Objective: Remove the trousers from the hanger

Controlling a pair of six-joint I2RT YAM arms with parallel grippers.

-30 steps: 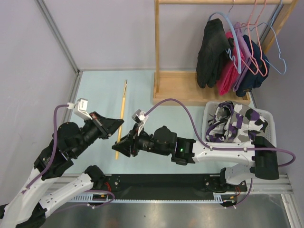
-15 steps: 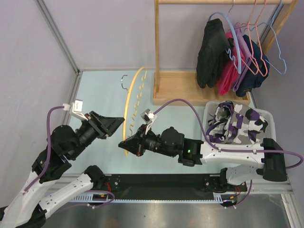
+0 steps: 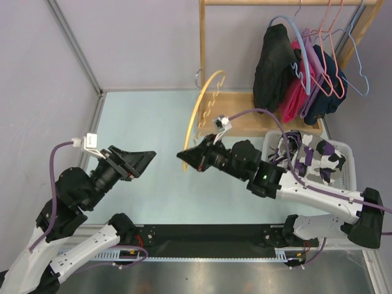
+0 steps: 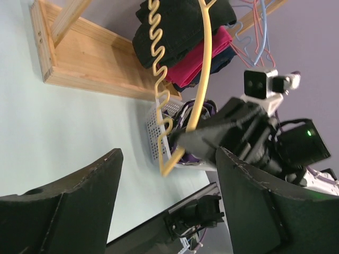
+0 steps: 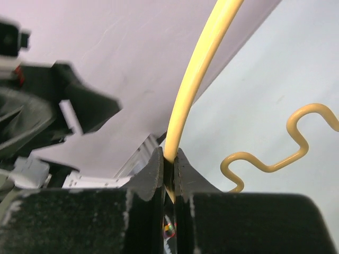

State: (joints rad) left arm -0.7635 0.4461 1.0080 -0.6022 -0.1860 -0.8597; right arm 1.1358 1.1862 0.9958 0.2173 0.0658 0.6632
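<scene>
Looks basically done: the right gripper is clamped on the bare yellow hanger, held up near the wooden rack. The patterned trousers sit in the white basket. The left gripper is wide open and empty. Probably only parking the hanger is left.

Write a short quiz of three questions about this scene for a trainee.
1. What does the right gripper hold?
2. True or false: the left gripper is shut on the hanger.
3. Where does the patterned garment lie? A: on the hanger. B: in the basket. C: in the left gripper.

Key: 1. The yellow hanger. 2. False: it is open and empty. 3. B.
</scene>
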